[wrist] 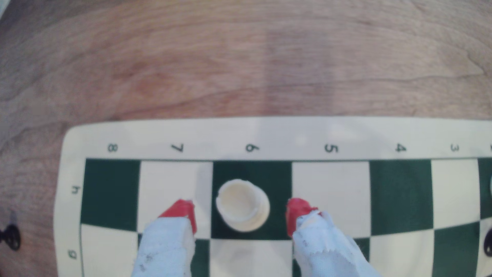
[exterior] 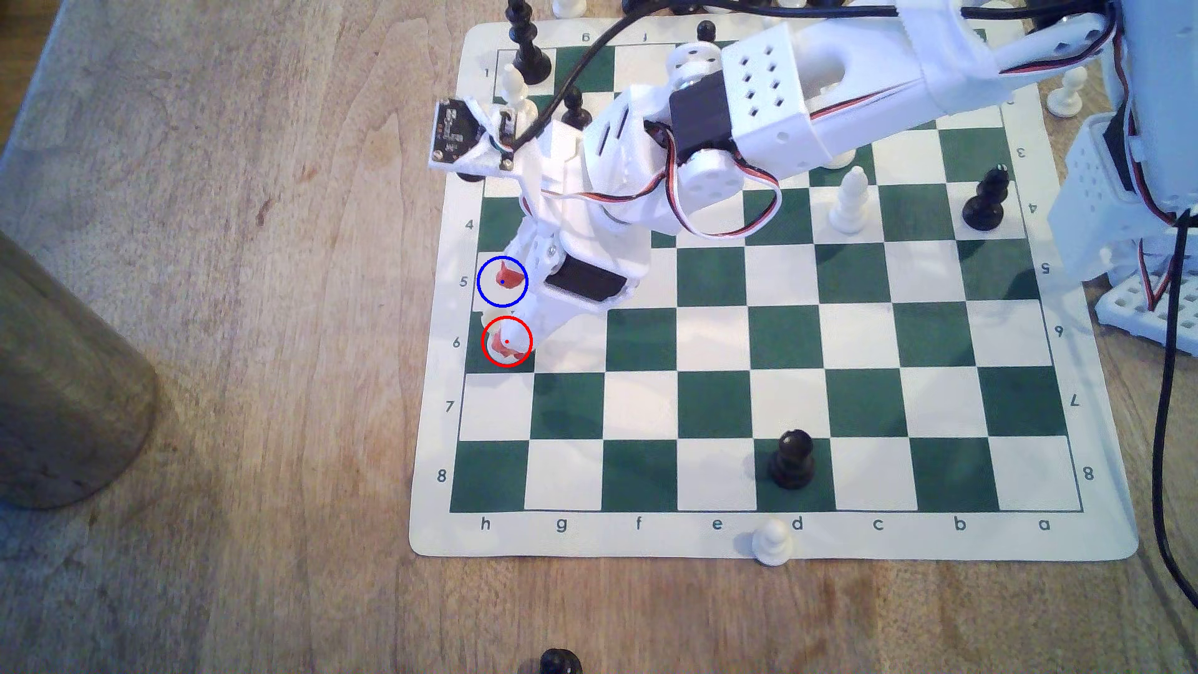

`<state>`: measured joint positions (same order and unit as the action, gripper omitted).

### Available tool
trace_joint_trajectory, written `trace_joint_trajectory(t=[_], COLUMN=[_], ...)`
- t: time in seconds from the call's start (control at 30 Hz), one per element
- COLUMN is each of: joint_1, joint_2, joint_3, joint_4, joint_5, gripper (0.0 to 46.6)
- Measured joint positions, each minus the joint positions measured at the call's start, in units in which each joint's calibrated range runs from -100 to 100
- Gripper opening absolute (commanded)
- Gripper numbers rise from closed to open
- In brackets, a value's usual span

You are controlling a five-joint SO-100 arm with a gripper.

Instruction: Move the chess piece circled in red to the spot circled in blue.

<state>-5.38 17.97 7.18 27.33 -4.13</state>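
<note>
In the wrist view the white rook [wrist: 242,205], short with a hollow notched top, stands upright on green square h6 [wrist: 277,181]. My gripper [wrist: 241,210] is open around it. One red-tipped finger [wrist: 182,210] is on the 7 side and the other [wrist: 298,210] on the 5 side, both clear of the rook. In the exterior view the gripper [exterior: 507,314] hangs over the board's left edge and hides most of the rook at the red circle. The blue-ringed cream square h5 [exterior: 491,293] lies directly beside it, with one red fingertip [exterior: 512,278] over it.
A black rook [exterior: 791,460] stands on d8 and a white pawn [exterior: 771,541] on the board's near border. A white bishop [exterior: 849,201] and a black piece [exterior: 985,201] stand on row 4. A grey cylinder [exterior: 58,389] sits at the exterior view's left.
</note>
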Motion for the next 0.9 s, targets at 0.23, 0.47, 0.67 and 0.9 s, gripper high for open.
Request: trace_joint_trajectory(t=[0.23, 0.47, 0.67, 0.9], joint_1=[0.0, 0.0, 0.0, -0.74], joint_2=[0.84, 3.27, 3.35, 3.69], joint_3=[-1.08, -2.53, -3.8, -5.24], joint_4=[-0.96, -1.27, -1.27, -1.2], joint_5=[0.0, 0.0, 0.0, -0.29], gripper=[17.5, 14.5, 13.9, 14.8])
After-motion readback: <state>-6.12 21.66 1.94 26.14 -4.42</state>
